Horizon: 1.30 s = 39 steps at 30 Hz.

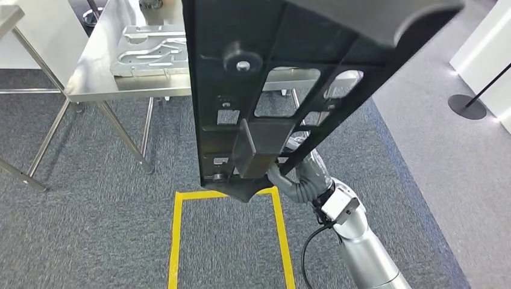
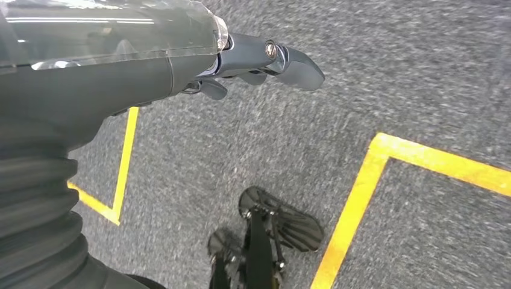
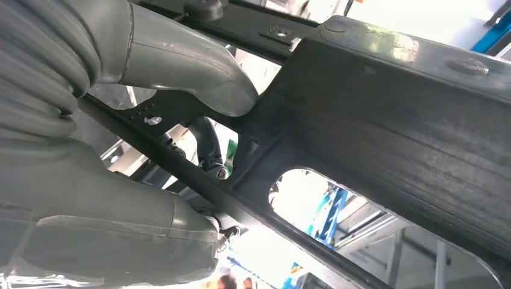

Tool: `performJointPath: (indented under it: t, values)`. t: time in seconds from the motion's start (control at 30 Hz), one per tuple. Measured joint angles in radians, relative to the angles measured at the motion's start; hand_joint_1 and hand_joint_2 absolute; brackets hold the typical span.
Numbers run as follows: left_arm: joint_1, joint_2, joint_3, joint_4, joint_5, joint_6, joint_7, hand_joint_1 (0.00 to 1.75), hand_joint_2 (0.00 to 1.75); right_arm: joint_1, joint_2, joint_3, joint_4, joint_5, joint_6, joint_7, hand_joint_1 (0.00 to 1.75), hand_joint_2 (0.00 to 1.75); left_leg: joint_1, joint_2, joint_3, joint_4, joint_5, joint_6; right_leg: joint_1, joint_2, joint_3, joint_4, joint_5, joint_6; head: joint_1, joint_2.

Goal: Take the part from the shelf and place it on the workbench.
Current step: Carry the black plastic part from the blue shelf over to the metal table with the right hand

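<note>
A long black frame-like part (image 1: 259, 60) with cut-out openings fills the middle of the head view, tilted, its lower end over the yellow floor marking. My right hand (image 1: 293, 173) grips it from beneath near that lower end. In the right wrist view the grey thumb (image 3: 199, 72) presses on the part (image 3: 385, 108) while the dark fingers (image 3: 208, 144) show behind it through one opening. The steel workbench (image 1: 102, 66) stands ahead at the upper left. My left hand (image 2: 253, 60) hangs over the carpet with its fingers apart, holding nothing.
A silver metal plate (image 1: 150, 51) lies on the workbench. A second steel table (image 1: 12, 18) stands further left. Yellow tape (image 1: 175, 241) marks a rectangle on the grey carpet. At the right are a black stanchion base (image 1: 467, 106) and white cabinets (image 1: 488, 54).
</note>
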Motion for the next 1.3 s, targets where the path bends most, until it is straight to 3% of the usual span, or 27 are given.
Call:
performJointPath:
  t: [0.03, 0.07, 0.1, 0.13, 0.2, 0.27, 0.37, 0.43, 0.47, 0.53, 0.57, 0.6, 0.63, 0.7, 0.73, 0.77, 0.87, 0.93, 0.97, 1.03, 1.07, 1.1, 1.13, 1.2, 1.23, 1.3]
  values:
    - [0.000, 0.000, 0.000, 0.000, 0.000, -0.001, 0.000, 0.00, 1.75, -0.002, 0.000, 0.008, 0.004, 0.000, 0.008, 0.000, 1.75, 1.75, 0.000, -0.001, 0.005, 0.000, -0.005, 0.001, -0.002, 0.000, -0.046, 0.068, -0.017, 0.003, 0.000, 0.000]
    - [0.000, 0.000, 0.000, 0.000, 0.000, -0.001, 0.000, 0.00, 1.75, -0.003, 0.001, 0.017, 0.009, 0.001, 0.016, -0.002, 1.75, 1.75, 0.000, -0.002, 0.011, 0.000, -0.011, 0.001, -0.004, 0.000, -0.081, 0.110, -0.016, 0.006, 0.000, 0.000]
    - [0.001, 0.000, 0.000, 0.000, 0.000, -0.002, 0.001, 0.00, 1.75, -0.004, 0.001, 0.027, 0.013, 0.001, 0.026, -0.004, 1.75, 1.75, 0.000, -0.004, 0.019, 0.001, -0.018, 0.000, -0.006, -0.001, -0.099, 0.116, 0.005, 0.007, 0.000, 0.000]
    - [0.001, 0.000, 0.001, 0.000, 0.001, -0.002, 0.001, 0.00, 1.75, -0.007, 0.002, 0.036, 0.018, 0.000, 0.035, -0.006, 1.75, 1.75, 0.000, -0.006, 0.030, 0.001, -0.025, -0.002, -0.007, -0.001, -0.097, 0.081, 0.046, 0.007, 0.000, 0.000]
    - [0.000, 0.000, 0.001, 0.000, 0.002, -0.002, 0.003, 0.00, 1.75, -0.019, 0.005, 0.054, 0.026, -0.001, 0.050, -0.009, 1.75, 1.75, -0.001, -0.008, 0.051, 0.001, -0.042, -0.008, -0.006, -0.003, -0.053, -0.052, 0.139, 0.000, 0.000, 0.000]
    - [-0.001, 0.000, 0.001, 0.000, 0.003, 0.000, 0.003, 0.00, 1.75, -0.036, 0.012, 0.075, 0.035, -0.003, 0.060, -0.011, 1.75, 1.75, -0.004, -0.009, 0.061, 0.002, -0.055, -0.019, -0.001, -0.003, -0.019, -0.142, 0.173, -0.011, 0.000, 0.000]
    - [-0.003, 0.001, 0.001, 0.000, 0.002, 0.000, 0.000, 0.00, 1.75, -0.052, 0.023, 0.106, 0.045, -0.006, 0.068, -0.012, 1.75, 1.75, -0.003, -0.008, 0.068, -0.003, -0.067, -0.036, 0.002, -0.001, -0.007, -0.163, 0.160, -0.028, 0.000, 0.000]
    - [-0.005, 0.002, 0.001, 0.000, -0.001, -0.003, -0.004, 0.00, 1.75, -0.056, 0.029, 0.124, 0.050, -0.006, 0.069, -0.012, 1.75, 1.75, -0.001, -0.007, 0.059, 0.032, -0.089, -0.044, -0.003, -0.002, 0.010, -0.174, 0.154, -0.040, 0.000, 0.000]
    - [-0.005, 0.002, 0.001, 0.000, -0.002, -0.004, -0.005, 0.00, 1.75, -0.057, 0.031, 0.133, 0.053, -0.006, 0.068, -0.012, 1.75, 1.75, 0.000, -0.007, 0.034, 0.083, -0.111, -0.048, -0.005, -0.003, 0.019, -0.179, 0.150, -0.045, 0.000, 0.000]
    - [-0.003, 0.003, 0.001, 0.000, -0.003, -0.005, -0.006, 0.00, 1.75, -0.057, 0.036, 0.151, 0.060, -0.004, 0.066, -0.011, 1.75, 1.75, 0.001, -0.006, -0.049, 0.226, -0.159, -0.054, -0.004, -0.004, 0.033, -0.180, 0.138, -0.050, -0.001, 0.000]
    - [-0.002, 0.004, 0.001, 0.000, -0.002, -0.006, -0.007, 0.00, 1.75, -0.056, 0.037, 0.160, 0.065, -0.002, 0.063, -0.010, 1.75, 1.75, 0.002, -0.006, -0.088, 0.279, -0.166, -0.057, -0.004, -0.003, 0.040, -0.180, 0.132, -0.050, -0.001, 0.000]
    - [0.000, 0.005, 0.001, 0.000, -0.002, -0.006, -0.007, 0.00, 1.75, -0.056, 0.039, 0.168, 0.070, -0.001, 0.061, -0.010, 1.75, 1.75, 0.002, -0.006, -0.112, 0.296, -0.150, -0.058, -0.004, -0.002, 0.048, -0.180, 0.125, -0.049, -0.001, 0.000]
    - [0.001, 0.005, 0.001, 0.000, -0.001, -0.006, -0.007, 0.00, 1.75, -0.056, 0.041, 0.176, 0.076, 0.001, 0.057, -0.010, 1.75, 1.75, 0.003, -0.006, -0.115, 0.270, -0.113, -0.058, -0.004, -0.001, 0.058, -0.179, 0.117, -0.048, -0.001, 0.000]
    - [0.002, 0.006, 0.001, 0.000, 0.000, -0.005, -0.007, 0.00, 1.75, -0.061, 0.048, 0.194, 0.089, 0.001, 0.052, -0.009, 1.75, 1.75, 0.004, -0.006, -0.077, 0.139, -0.015, -0.056, -0.004, 0.000, 0.082, -0.179, 0.097, -0.042, 0.000, 0.000]
    - [0.002, 0.007, 0.001, 0.000, 0.001, -0.005, -0.006, 0.00, 1.75, -0.066, 0.052, 0.202, 0.095, 0.000, 0.051, -0.009, 1.75, 1.75, 0.003, -0.006, -0.054, 0.081, 0.015, -0.053, -0.003, 0.002, 0.090, -0.177, 0.089, -0.037, 0.000, 0.000]
    - [0.002, 0.007, 0.001, 0.000, 0.001, -0.003, -0.006, 0.00, 1.75, -0.072, 0.056, 0.209, 0.101, -0.001, 0.050, -0.008, 1.75, 1.75, 0.001, -0.006, -0.041, 0.045, 0.026, -0.048, -0.001, 0.003, 0.093, -0.176, 0.083, -0.032, 0.000, 0.000]
    - [0.002, 0.008, 0.001, 0.000, 0.004, 0.001, -0.005, 0.00, 1.75, -0.089, 0.065, 0.224, 0.115, -0.007, 0.044, -0.003, 1.75, 1.75, -0.001, -0.008, -0.036, 0.028, 0.012, -0.027, 0.002, 0.003, 0.093, -0.178, 0.074, -0.016, 0.000, 0.000]
    - [0.004, 0.008, 0.001, 0.000, 0.007, 0.003, -0.006, 0.00, 1.75, -0.101, 0.068, 0.229, 0.123, -0.014, 0.038, -0.002, 1.75, 1.75, 0.002, -0.009, -0.026, 0.022, 0.007, -0.013, 0.001, 0.001, 0.085, -0.149, 0.055, -0.006, 0.000, 0.000]
    - [0.003, 0.008, 0.002, 0.000, 0.008, 0.004, -0.007, 0.00, 1.75, -0.107, 0.069, 0.231, 0.127, -0.017, 0.035, -0.002, 1.75, 1.75, 0.003, -0.009, -0.020, 0.018, 0.004, -0.007, 0.000, 0.001, 0.063, -0.104, 0.036, -0.002, 0.000, 0.000]
    - [0.003, 0.008, 0.002, 0.000, 0.009, 0.005, -0.008, 0.00, 1.75, -0.113, 0.070, 0.233, 0.135, -0.022, 0.031, -0.003, 1.75, 1.75, 0.001, -0.009, -0.012, 0.017, -0.005, 0.001, -0.001, 0.000, -0.024, 0.038, -0.009, 0.002, 0.000, 0.000]
    - [0.003, 0.008, 0.002, 0.000, 0.009, 0.005, -0.008, 0.00, 1.75, -0.113, 0.070, 0.234, 0.140, -0.024, 0.028, -0.003, 1.75, 1.75, -0.001, -0.009, -0.008, 0.018, -0.010, 0.003, -0.001, 0.000, -0.069, 0.099, -0.019, 0.002, 0.000, 0.000]
    - [0.005, 0.008, 0.002, 0.000, 0.009, 0.006, -0.008, 0.00, 1.75, -0.112, 0.070, 0.236, 0.144, -0.025, 0.025, -0.004, 1.75, 1.75, -0.002, -0.009, -0.001, 0.018, -0.015, 0.004, 0.000, 0.000, -0.100, 0.129, -0.010, 0.001, 0.000, 0.000]
    - [0.006, 0.008, 0.002, 0.000, 0.009, 0.007, -0.009, 0.00, 1.75, -0.112, 0.070, 0.237, 0.149, -0.027, 0.021, -0.005, 1.75, 1.75, -0.004, -0.010, 0.007, 0.018, -0.021, 0.004, 0.001, 0.000, -0.109, 0.115, 0.022, -0.003, 0.000, 0.000]
    - [0.008, 0.008, 0.002, 0.001, 0.009, 0.008, -0.009, 0.00, 1.75, -0.112, 0.070, 0.238, 0.154, -0.033, 0.016, -0.009, 1.75, 1.75, -0.008, -0.012, 0.028, 0.016, -0.036, 0.003, 0.006, 0.000, -0.074, -0.010, 0.120, -0.020, 0.000, 0.000]
    - [0.008, 0.006, 0.002, 0.001, 0.009, 0.008, -0.009, 0.00, 1.75, -0.112, 0.070, 0.239, 0.156, -0.036, 0.015, -0.011, 1.75, 1.75, -0.010, -0.012, 0.037, 0.016, -0.043, 0.001, 0.011, -0.001, -0.051, -0.074, 0.155, -0.029, 0.000, 0.000]
    - [0.007, 0.005, 0.002, 0.001, 0.009, 0.009, -0.010, 0.00, 1.75, -0.112, 0.069, 0.239, 0.157, -0.040, 0.011, -0.016, 1.75, 1.75, -0.009, -0.012, 0.042, 0.014, -0.052, -0.007, 0.019, -0.003, -0.023, -0.146, 0.174, -0.041, 0.000, 0.000]
